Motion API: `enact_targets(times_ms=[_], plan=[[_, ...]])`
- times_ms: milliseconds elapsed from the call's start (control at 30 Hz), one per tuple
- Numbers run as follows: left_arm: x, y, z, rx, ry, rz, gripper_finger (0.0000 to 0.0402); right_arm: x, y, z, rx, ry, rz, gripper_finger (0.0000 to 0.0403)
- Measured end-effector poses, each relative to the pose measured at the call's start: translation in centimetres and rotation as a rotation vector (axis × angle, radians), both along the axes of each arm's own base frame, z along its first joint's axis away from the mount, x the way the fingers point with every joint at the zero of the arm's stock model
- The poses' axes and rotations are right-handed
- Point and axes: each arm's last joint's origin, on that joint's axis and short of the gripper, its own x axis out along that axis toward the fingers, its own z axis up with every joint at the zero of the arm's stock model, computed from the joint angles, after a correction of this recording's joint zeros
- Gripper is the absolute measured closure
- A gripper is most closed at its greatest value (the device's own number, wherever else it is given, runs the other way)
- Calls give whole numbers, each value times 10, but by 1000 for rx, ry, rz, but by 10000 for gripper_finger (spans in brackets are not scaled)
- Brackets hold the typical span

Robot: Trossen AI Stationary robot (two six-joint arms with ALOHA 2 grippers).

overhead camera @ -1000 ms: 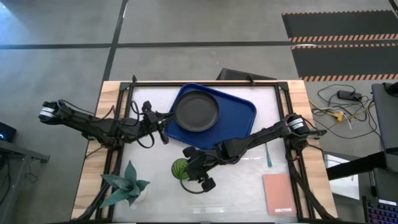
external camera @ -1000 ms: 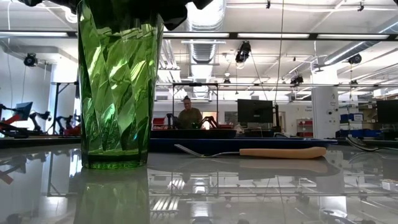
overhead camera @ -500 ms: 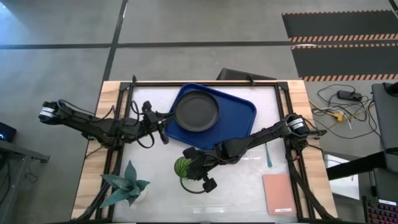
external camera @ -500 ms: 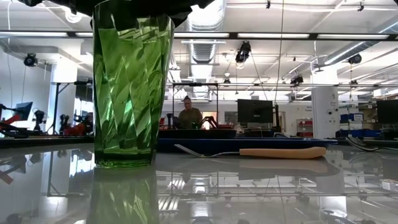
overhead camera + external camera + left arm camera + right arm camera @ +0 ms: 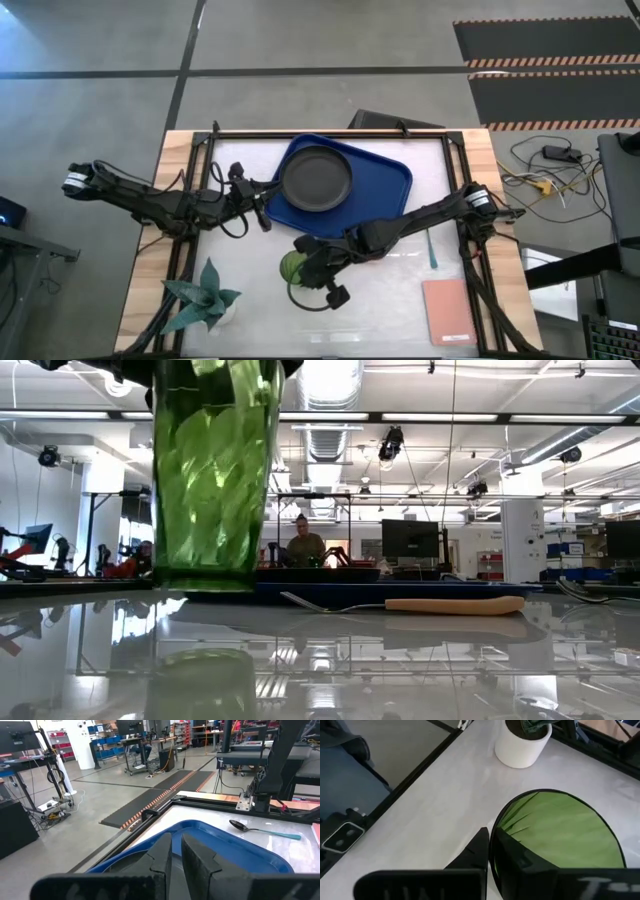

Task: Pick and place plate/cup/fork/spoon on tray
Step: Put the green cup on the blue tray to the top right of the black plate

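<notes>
Bare tabletop (image 5: 380, 300) between potted plant (image 5: 203, 297) and pink pad (image 5: 447, 311).

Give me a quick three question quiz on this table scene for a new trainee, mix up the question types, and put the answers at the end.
1. True or false: the cup is standing on the table.
2. What already lies on the tray? A) fork B) plate C) spoon
3. Fill in: the cup is held by the ____ gripper.

Key:
1. False; in the low view its base hangs clear of the table top.
2. B, the plate.
3. Right; the right gripper is clamped on the cup's rim, while the left gripper waits at the tray's edge.
</notes>
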Motion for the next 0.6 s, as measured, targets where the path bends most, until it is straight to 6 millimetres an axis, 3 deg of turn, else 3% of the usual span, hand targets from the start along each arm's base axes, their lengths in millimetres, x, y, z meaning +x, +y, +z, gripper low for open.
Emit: enact_targets(times_ms=[167, 367, 600], plan=[[0, 0, 0, 0, 0, 0, 378, -5, -2, 14, -14, 59, -16, 394], [0, 0, 0, 4, 3, 0, 378, -17, -7, 45, -23, 99, -69, 394], [0, 0, 0, 17, 10, -1, 378, -48, -21, 84, -110, 103, -221, 394]])
